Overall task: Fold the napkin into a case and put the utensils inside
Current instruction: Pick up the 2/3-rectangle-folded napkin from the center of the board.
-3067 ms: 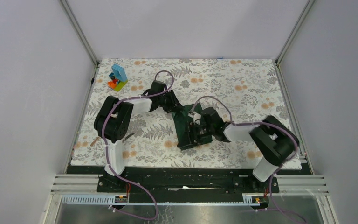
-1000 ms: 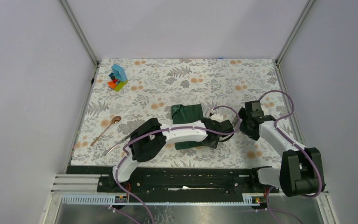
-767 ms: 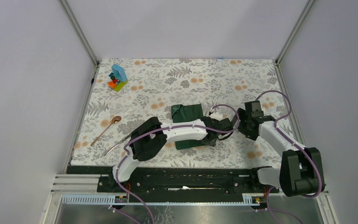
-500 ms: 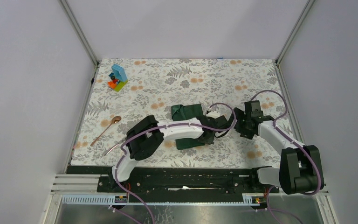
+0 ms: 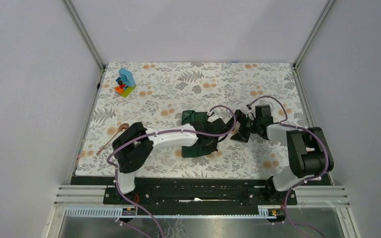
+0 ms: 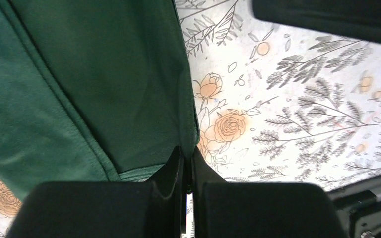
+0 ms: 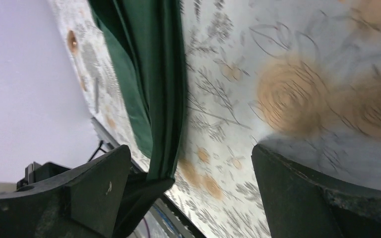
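The dark green napkin point(image 5: 191, 118) lies folded as an oblong at mid-table. In the left wrist view the napkin point(image 6: 94, 79) fills the upper left, and my left gripper point(image 6: 187, 156) is shut on its near right corner. From above, the left gripper point(image 5: 217, 135) sits at the napkin's right edge. My right gripper point(image 5: 239, 133) is just right of it, open and empty. In the right wrist view the right gripper point(image 7: 191, 151) has its jaws wide apart, facing the raised edge of the napkin point(image 7: 154, 74). A spoon point(image 5: 123, 127) lies at the left, partly hidden by the left arm.
A colourful toy block stack point(image 5: 125, 83) stands at the far left corner. The floral table covering point(image 5: 258, 84) spans the table. Metal rails point(image 5: 203, 191) run along the near edge by the arm bases. Grey walls close in both sides.
The left arm has swung back and left with its gripper still at the napkin's right edge. The right gripper has moved left, close to the napkin. The left arm now hides more of the cutlery.
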Robot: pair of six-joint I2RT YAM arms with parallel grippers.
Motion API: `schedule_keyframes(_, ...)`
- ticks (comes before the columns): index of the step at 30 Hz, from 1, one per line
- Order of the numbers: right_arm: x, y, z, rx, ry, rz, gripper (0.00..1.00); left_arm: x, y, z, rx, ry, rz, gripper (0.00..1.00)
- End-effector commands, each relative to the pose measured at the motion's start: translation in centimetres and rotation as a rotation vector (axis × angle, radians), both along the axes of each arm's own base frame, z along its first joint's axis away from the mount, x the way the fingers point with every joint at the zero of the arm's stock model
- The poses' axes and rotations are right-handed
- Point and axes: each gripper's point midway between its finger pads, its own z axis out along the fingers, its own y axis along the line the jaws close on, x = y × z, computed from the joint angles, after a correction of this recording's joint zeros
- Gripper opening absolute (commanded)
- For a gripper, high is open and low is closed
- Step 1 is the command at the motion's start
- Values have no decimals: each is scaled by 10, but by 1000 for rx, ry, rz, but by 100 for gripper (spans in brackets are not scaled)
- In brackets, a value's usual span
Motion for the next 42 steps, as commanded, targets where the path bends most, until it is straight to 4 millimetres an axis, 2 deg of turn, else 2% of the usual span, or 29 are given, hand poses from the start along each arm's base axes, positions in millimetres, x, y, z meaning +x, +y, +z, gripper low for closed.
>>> schedule_keyframes(1,22,31,17,147,-49,45,100,6,-13,39,-149,-43,-1,0)
schedule_keyframes(4,29,48,18,180,-48,60,100,5,-9,43,-165,-44,1,0)
schedule_keyframes(9,36,67,5,205,-4,55,100,4,-5,47,-173,-45,-1,0)
schedule_keyframes(16,59,65,-10,142,-26,0,88,0,-2,48,-185,-39,-4,0)
schedule_keyframes(26,90,61,-18,100,-71,-55,57,-2,-3,54,-207,-37,-10,0)
schedule_keyframes(38,95,60,-13,93,-103,-53,40,-4,-5,51,-215,-26,-24,0)
schedule_keyframes(39,96,60,-13,94,-102,-53,36,-5,-7,50,-222,-22,-28,0)
schedule_keyframes(41,97,59,-13,91,-108,-53,19,-6,-9,50,-235,-17,-33,0)
schedule_keyframes(42,98,59,-11,85,-113,-54,14,-6,-11,50,-241,-17,-37,0)
